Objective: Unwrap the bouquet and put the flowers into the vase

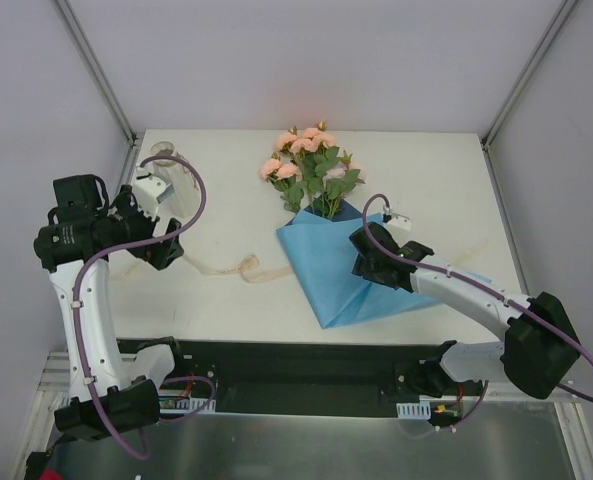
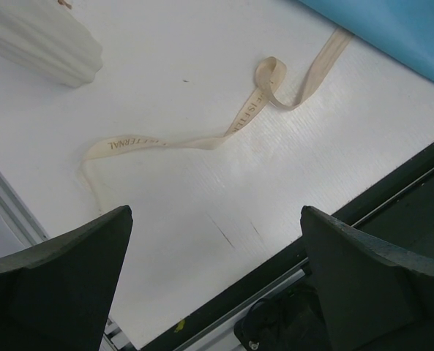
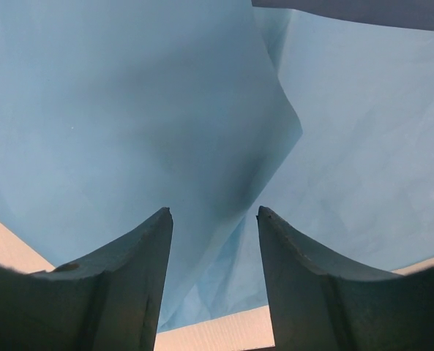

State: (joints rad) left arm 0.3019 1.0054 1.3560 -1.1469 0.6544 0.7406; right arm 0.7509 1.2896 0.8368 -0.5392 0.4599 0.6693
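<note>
The left hand (image 2: 215,212) hangs over the near left part of the table (image 1: 456,180). Its fingers are spread wide and hold nothing. The right hand (image 3: 213,212) is just above the blue paper (image 1: 321,265). Its fingers are partway shut with a fold of the paper between them, but it is hard to tell if they pinch it. A cream ribbon (image 2: 136,143) lies loose on the table, running up to the paper's left edge. The flowers (image 1: 301,150) stick out of the paper's far end. The vase (image 2: 41,36) stands in the far left corner, apart from them.
</note>
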